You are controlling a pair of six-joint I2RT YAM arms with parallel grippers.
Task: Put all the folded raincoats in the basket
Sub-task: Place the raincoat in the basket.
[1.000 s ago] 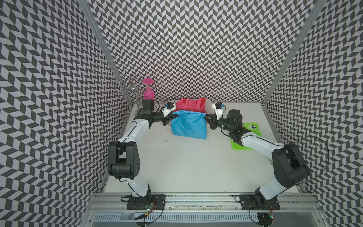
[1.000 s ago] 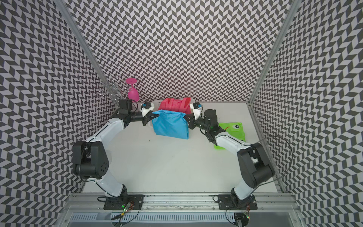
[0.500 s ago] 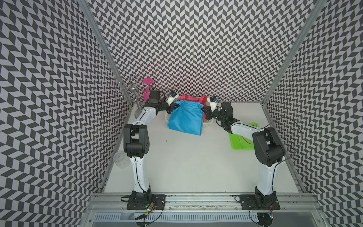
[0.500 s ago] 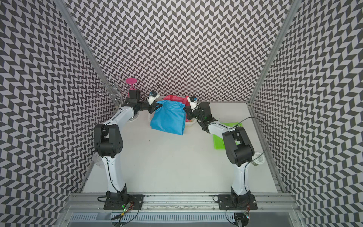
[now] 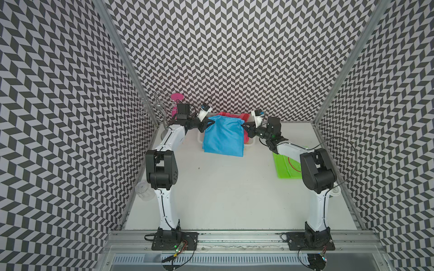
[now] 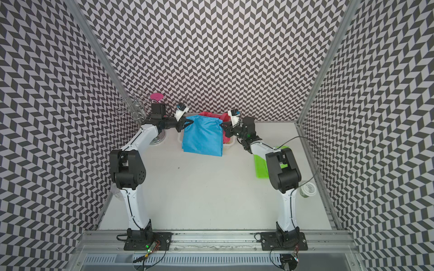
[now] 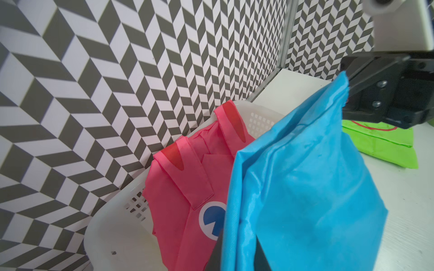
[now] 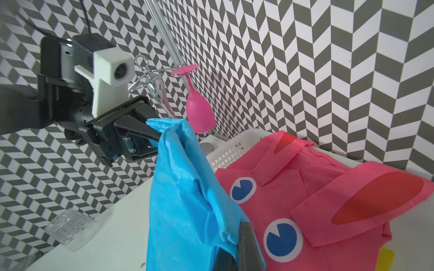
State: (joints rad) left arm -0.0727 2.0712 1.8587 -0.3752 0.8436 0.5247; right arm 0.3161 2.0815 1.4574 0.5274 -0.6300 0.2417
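**Uneven release could leave the raincoat draped over the rim**

The blue raincoat (image 5: 223, 138) hangs by its two top corners between the hands, in the upper middle of both top views. It covers the near side of the basket (image 7: 112, 225), which already holds a pink raincoat (image 7: 178, 187).

The right hand (image 5: 244, 127) is clenched on one corner. The left hand (image 5: 206, 123) has the other corner between its fingers, but I cannot tell whether it grips firmly.

- **One corner slipping first:** the slick cloth would probably swing down, unfold, and land across the rim or on the surface (image 5: 223, 187).
- **Hem catching:** the hem shows below the near rim, so lowering from here may snag that wall.
- **Sliding off:** the pink raincoat sits high, so the blue one could slip off it.
- **Nearby glass:** a pink glass (image 8: 199, 115) hangs just beside the left hand, and a sideways move might knock it.
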